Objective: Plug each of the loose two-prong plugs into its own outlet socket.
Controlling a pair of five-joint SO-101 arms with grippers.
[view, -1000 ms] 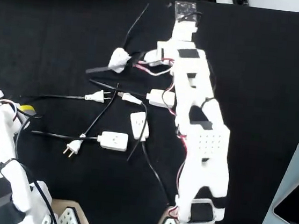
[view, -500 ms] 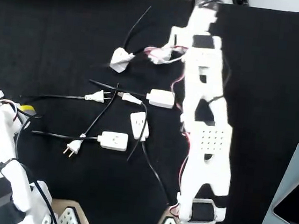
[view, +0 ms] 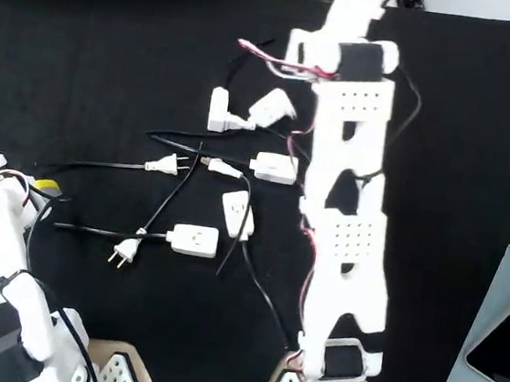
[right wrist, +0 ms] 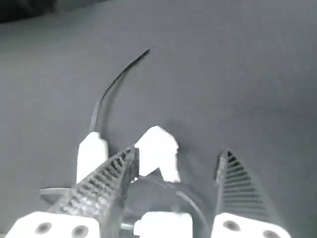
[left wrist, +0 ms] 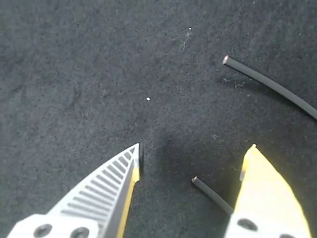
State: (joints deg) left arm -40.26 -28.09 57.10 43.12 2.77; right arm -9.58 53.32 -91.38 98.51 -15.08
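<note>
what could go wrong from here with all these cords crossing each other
1. The black cords cross among the loose plugs, so lifting the loose plug could drag its neighbours out of place.
2. The right arm lies close beside the middle outlet, and its loose wires could snag it.
3. The outlets look unfixed on the cloth; the front outlet may slide when a plug is pushed in.

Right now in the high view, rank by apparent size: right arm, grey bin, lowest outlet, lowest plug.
1. Right arm
2. Grey bin, though the frame edge cuts it off
3. Outlet
4. Plug
</note>
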